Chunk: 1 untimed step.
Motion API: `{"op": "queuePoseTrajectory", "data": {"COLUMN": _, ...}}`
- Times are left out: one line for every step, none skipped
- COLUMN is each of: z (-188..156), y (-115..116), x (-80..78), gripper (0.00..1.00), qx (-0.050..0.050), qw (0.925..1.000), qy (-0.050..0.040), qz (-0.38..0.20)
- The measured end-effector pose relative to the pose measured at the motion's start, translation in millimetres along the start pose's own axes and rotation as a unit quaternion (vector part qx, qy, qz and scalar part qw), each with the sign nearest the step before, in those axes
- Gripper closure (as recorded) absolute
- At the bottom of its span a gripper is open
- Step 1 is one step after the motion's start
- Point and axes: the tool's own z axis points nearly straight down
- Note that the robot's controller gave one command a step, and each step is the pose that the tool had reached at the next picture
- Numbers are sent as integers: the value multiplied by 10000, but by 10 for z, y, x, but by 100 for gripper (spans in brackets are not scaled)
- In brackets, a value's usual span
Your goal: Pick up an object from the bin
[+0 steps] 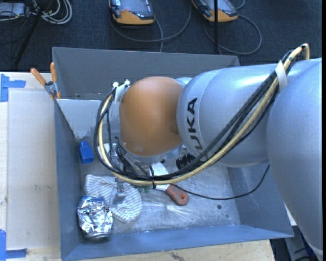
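Observation:
My gripper (119,190) reaches down from under the arm's wrist onto the front left part of the bin. It stands over a crumpled white-and-grey checked cloth (125,204), touching or nearly touching it. A crushed ball of silver foil (95,217) lies just left of the cloth, in the front left corner. A reddish-brown handle-shaped piece (177,195) pokes out from under the arm to the right of the gripper. The arm hides the middle of the bin.
A small blue block (86,151) sits against the left wall, behind the cloth. Thin clear plastic (171,212) lies on the floor near the front wall. The arm's orange cover and cables hang over the bin's centre.

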Motion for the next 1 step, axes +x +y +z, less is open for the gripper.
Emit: {"op": "queuePoseTrajectory", "data": {"z": 167, "y": 142, "x": 165, "gripper": 0, "qx": 4, "qw": 9853, "qy": -5, "qz": -1710}}
